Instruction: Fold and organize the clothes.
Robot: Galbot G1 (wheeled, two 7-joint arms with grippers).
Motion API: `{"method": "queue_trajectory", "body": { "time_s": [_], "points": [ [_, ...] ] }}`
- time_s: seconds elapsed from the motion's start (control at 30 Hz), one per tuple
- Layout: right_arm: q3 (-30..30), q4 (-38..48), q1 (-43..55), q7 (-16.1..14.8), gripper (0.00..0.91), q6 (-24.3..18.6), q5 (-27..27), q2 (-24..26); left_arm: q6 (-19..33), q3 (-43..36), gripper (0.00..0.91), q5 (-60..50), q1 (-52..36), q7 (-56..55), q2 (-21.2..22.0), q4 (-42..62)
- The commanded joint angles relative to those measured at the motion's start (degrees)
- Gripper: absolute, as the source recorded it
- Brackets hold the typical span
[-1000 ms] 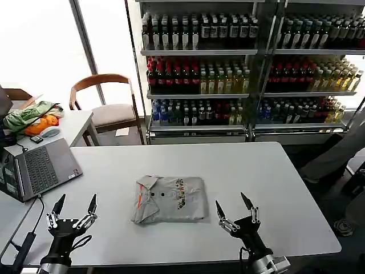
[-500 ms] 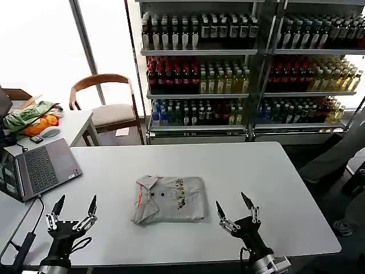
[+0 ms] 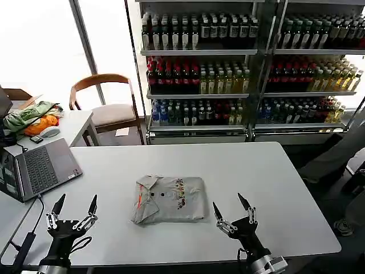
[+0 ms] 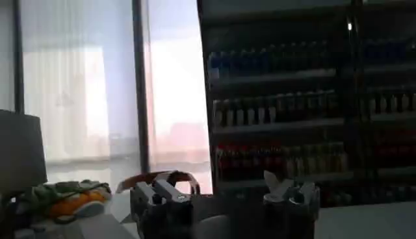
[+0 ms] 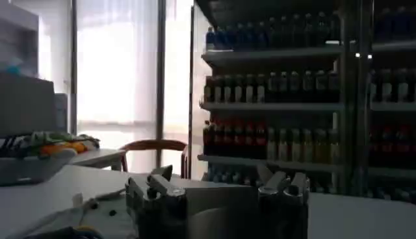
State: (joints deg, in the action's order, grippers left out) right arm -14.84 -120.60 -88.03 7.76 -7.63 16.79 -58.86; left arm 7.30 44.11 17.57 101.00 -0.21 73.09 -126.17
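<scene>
One light grey collared shirt (image 3: pixel 169 198) with buttons and a small multicoloured chest print lies folded into a rectangle at the middle of the white table (image 3: pixel 245 171). Its near edge shows in the right wrist view as a pale cloth (image 5: pixel 68 217). My left gripper (image 3: pixel 74 204) stands open near the table's front left edge, well left of the shirt, fingers pointing level toward the back. My right gripper (image 3: pixel 231 204) stands open at the front edge, just right of the shirt's near corner, holding nothing. Both grippers (image 4: pixel 221 188) (image 5: pixel 218 182) show spread fingers against the shelves.
An open laptop (image 3: pixel 41 166) sits on the table's left end. A side table (image 3: pixel 77 123) at far left carries a green-and-orange cloth bundle (image 3: pixel 31 119). A wooden chair (image 3: pixel 108 108) and shelves of bottled drinks (image 3: pixel 228 68) stand behind.
My right gripper has shifted slightly left, closer to the shirt's near right corner. The left gripper and the shirt have not moved.
</scene>
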Motion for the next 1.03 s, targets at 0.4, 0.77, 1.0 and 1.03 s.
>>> {"method": "queue_trajectory", "body": {
  "time_s": [0.4,0.77,1.0,1.03],
  "points": [
    [-0.19,0.15,0.20,0.13,0.907,-1.48,-0.54,0.03,0.01,0.11,0.907,0.29,-0.20,0.10,-0.15,0.48],
    [-0.09,0.08,-0.07,0.17,0.907,-1.07,-0.17,0.07,0.06,0.44,0.907,0.51,-0.15,0.12,0.06,0.70],
    [-0.07,-0.19,-0.19,-0.08,0.907,-0.71,-0.18,0.11,0.08,0.74,0.907,0.44,-0.18,0.10,0.11,0.76],
    [-0.06,-0.22,-0.26,-0.07,0.907,-0.67,-0.17,0.12,0.10,0.77,0.907,0.45,-0.17,0.11,0.10,0.78]
  ]
}}
